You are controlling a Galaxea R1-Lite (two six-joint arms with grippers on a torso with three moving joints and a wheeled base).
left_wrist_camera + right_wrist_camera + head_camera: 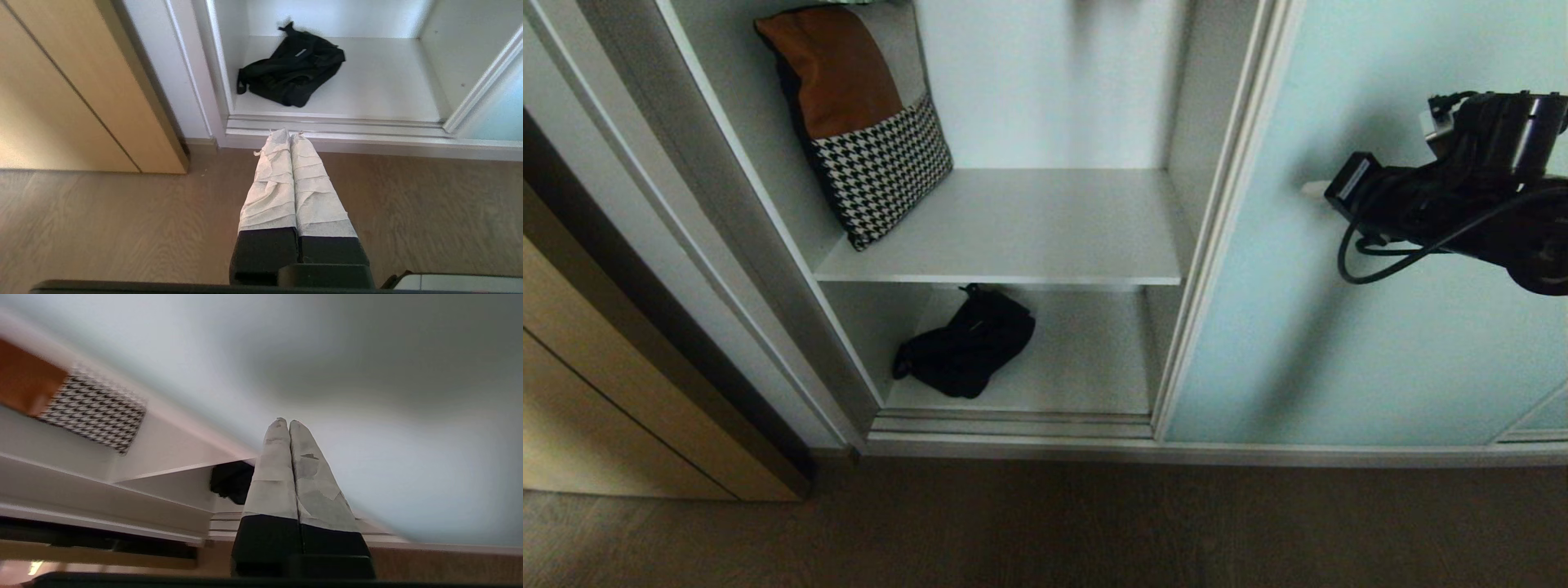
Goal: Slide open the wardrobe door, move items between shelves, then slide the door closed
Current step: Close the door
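Two white shelves point(1045, 224) show in the head view inside the open wardrobe compartment: the upper board carries a brown, grey and houndstooth cushion point(862, 122) leaning against the left wall, and the lower board point(1086, 367) holds the black fabric bundle point(968, 341), which lies toward its left front. To the right of the opening stands the sliding wardrobe door point(1339, 327), its frosted aqua glass covering the neighbouring section, its slim pale frame edge meeting the compartment's right side. The right gripper point(1313, 189) reaches in from the right edge, in front of the glass and high up, its pale tip pointing left toward the door's frame; black cable loops hang under the arm. A tan wood-grain panel point(613, 392) fills the lower left corner, above the wooden floor point(1045, 531). From the left wrist view, the left gripper point(286, 134) hangs low over the floor in front of the wardrobe's bottom track, its taped fingers point(271, 183) pressed together with nothing between them, and the bundle lies beyond on the lower board. From the right wrist view, the right gripper's taped fingers point(314, 477) are likewise closed on nothing, close to the glass, with the cushion and a dark piece of the bundle off to one side
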